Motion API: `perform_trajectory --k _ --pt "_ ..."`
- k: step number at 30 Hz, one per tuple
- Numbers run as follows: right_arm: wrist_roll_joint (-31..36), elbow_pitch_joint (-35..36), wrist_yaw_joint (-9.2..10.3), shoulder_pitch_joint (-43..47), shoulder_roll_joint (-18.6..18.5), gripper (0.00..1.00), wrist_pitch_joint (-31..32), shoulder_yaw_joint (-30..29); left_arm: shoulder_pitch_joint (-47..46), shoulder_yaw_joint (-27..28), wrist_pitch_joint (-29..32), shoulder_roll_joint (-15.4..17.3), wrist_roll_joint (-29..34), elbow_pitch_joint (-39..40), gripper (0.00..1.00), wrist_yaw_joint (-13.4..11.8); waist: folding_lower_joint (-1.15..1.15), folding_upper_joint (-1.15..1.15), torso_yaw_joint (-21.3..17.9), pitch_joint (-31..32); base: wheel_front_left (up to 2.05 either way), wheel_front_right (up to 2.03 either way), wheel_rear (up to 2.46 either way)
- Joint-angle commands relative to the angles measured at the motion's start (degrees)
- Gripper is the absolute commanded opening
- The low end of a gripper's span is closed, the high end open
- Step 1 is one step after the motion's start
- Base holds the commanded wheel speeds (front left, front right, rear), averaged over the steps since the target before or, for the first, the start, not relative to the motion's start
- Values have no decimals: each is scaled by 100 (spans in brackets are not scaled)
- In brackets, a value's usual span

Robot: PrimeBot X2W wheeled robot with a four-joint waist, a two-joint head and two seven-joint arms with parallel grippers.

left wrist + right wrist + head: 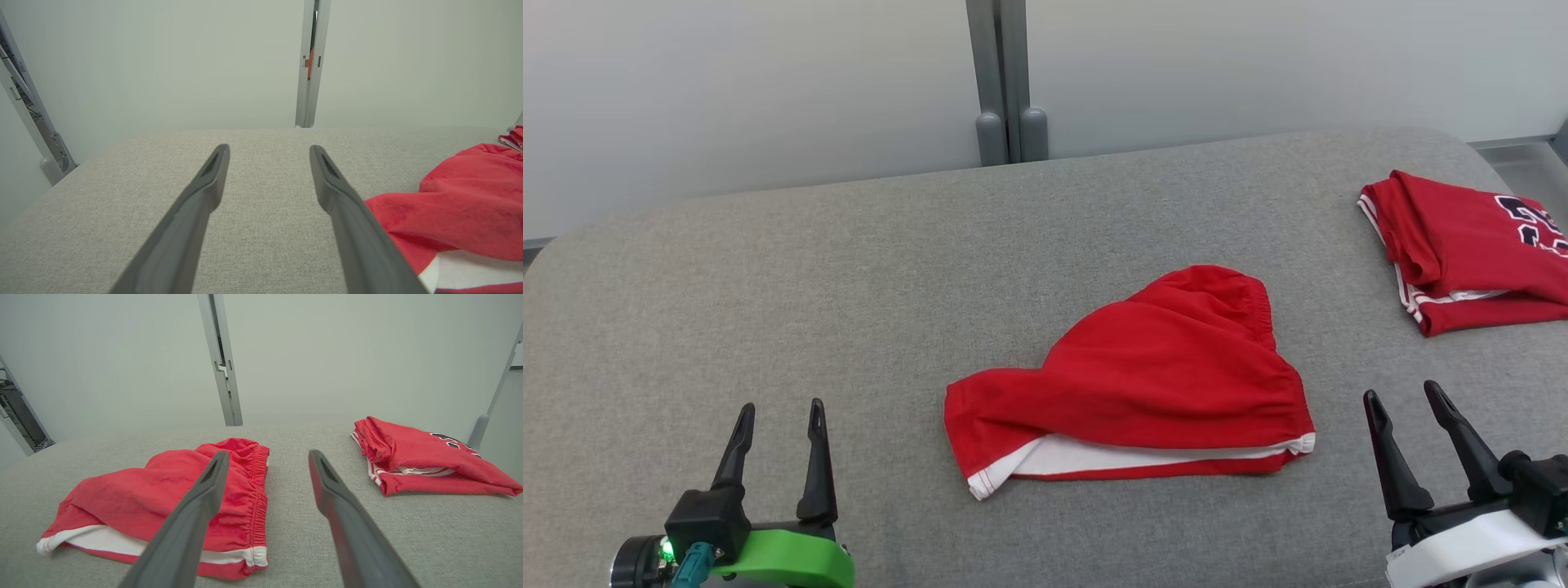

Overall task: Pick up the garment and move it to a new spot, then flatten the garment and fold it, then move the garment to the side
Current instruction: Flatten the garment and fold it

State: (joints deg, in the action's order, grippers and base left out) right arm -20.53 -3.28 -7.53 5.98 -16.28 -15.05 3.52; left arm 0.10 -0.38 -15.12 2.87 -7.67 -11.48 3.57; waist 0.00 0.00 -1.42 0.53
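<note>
Step in hand: by my reading, the first pick-up; the garment (1143, 376) lies untouched and rumpled, not yet flattened.
Garment: red shorts just past the centre of the head view toward 4 o'clock, doubled over on themselves, with the elastic waistband (1262, 314) along the 2 to 4 o'clock edge and a white-trimmed hem (1094, 457) along the 6 o'clock edge.
Left gripper (781, 404): at 7 o'clock, fingers spread wide, nothing between them, well apart from the cloth.
Right gripper (1403, 390): at 4 o'clock, fingers likewise spread wide and empty, near the waistband corner but not touching.
How to do it well: probably take the waistband with the right and the hem corner at 8 o'clock of the shorts with the left, pinching every layer, so the cloth lifts spread and not bunched.
Risk: catching only the top layer would likely leave the white underside dragging.
Second item: a folded red jersey (1470, 245) at 2 o'clock; best kept clear of the new spot.
Surface: grey woven padded top (768, 286), with open room from 9 to 11 o'clock.
Room: pale wall panels (727, 82) behind, with a grey post (1009, 73) at 12 o'clock.
</note>
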Motion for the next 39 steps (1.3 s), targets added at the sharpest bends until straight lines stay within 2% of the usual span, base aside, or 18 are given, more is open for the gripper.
perform_trajectory --k 1,16,39 --pt "20 -20 10 70 20 100 -14 13 53 3 1 26 22 -12 100 30 0 0 11 1 0 0 0" --pt "147 -66 10 -26 155 100 -14 12 64 54 1 25 26 -58 100 82 0 0 88 32 0 0 0" --pt "193 -262 11 -124 81 100 -14 101 122 35 1 49 26 -66 100 123 0 0 164 70 0 0 0"
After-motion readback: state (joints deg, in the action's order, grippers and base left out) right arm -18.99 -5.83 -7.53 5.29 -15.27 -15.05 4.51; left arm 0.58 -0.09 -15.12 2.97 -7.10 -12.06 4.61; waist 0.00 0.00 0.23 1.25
